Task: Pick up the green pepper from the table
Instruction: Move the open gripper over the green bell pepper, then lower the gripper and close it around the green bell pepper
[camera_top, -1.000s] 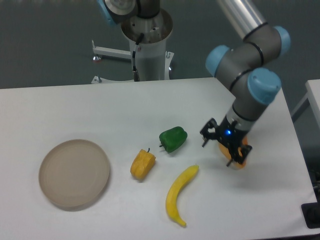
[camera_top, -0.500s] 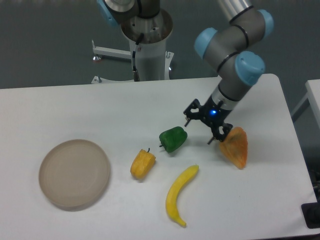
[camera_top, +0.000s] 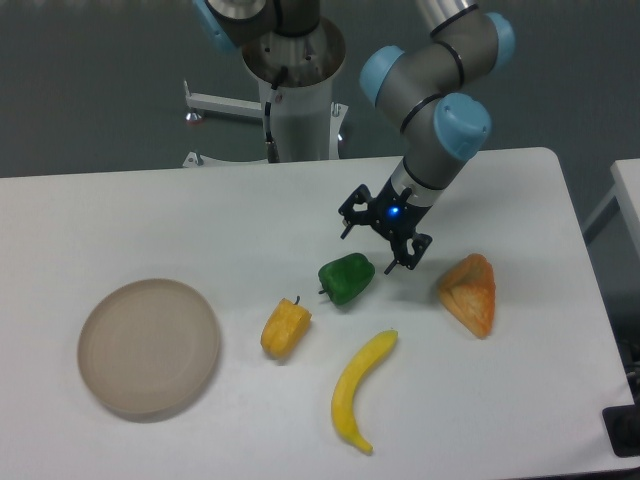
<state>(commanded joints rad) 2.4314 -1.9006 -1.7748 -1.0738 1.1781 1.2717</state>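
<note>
Pepper first: small glossy dark green bell pepper (camera_top: 347, 277), lumpy and rounded, short dark stem pointing left, lying near the middle of the large flat white rectangular surface (camera_top: 150, 215). Free on all sides, touched by nothing. Up and to the right of it, black two-finger hand (camera_top: 376, 240) with a blue light glowing on its body, fingers spread apart and holding nothing; one fingertip (camera_top: 347, 226) above the pepper, the other (camera_top: 391, 266) just beside the pepper's right shoulder, neither in contact as far as can be seen. Height of the hand above the surface not clear from this angle. Behind the hand, grey arm with light blue joint caps (camera_top: 440, 70) reaching down from the top of the view. Left and below the green pepper, near it but apart: yellow-orange bell pepper (camera_top: 286, 327) of like size. Below, a curved yellow banana (camera_top: 358, 389), upper tip toward the green pepper, not touching. Right of the hand, well apart from the green pepper: orange wedge-shaped lumpy object (camera_top: 469, 293), kind not identifiable. Far left on the surface, round shallow beige plate (camera_top: 149, 346). At the rear edge, white cylindrical robot pedestal (camera_top: 298, 100).
</note>
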